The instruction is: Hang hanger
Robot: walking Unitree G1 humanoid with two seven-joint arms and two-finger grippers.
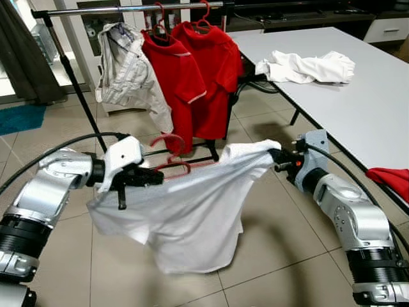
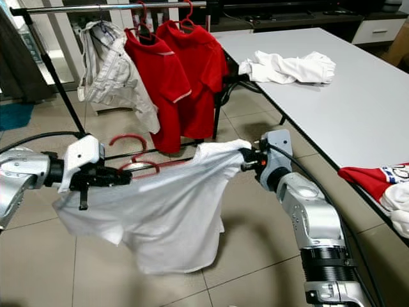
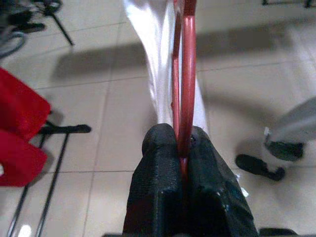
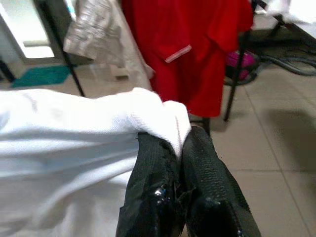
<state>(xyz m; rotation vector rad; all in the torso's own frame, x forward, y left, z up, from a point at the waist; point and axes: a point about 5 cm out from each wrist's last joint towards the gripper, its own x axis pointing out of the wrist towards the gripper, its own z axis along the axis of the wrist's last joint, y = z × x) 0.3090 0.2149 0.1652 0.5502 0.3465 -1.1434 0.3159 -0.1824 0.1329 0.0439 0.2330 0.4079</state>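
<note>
Below the rail (image 1: 128, 11), left gripper (image 3: 181, 148) pinches half-covered red hanger (image 1: 171, 167); right gripper (image 4: 178, 148) pinches white shirt (image 1: 192, 211).

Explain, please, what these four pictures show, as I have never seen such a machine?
This is a walking humanoid robot with two silver arms. The two wide pictures come from its head cameras; the two close ones from cameras on its wrists. Its left hand is shut on a thin red hanger that carries a white shirt. Its right hand pinches the shirt's far shoulder. Ahead stands a metal clothes rail with two red polo shirts and a pale grey garment. On the white table lie a crumpled white garment and a red one.
</note>
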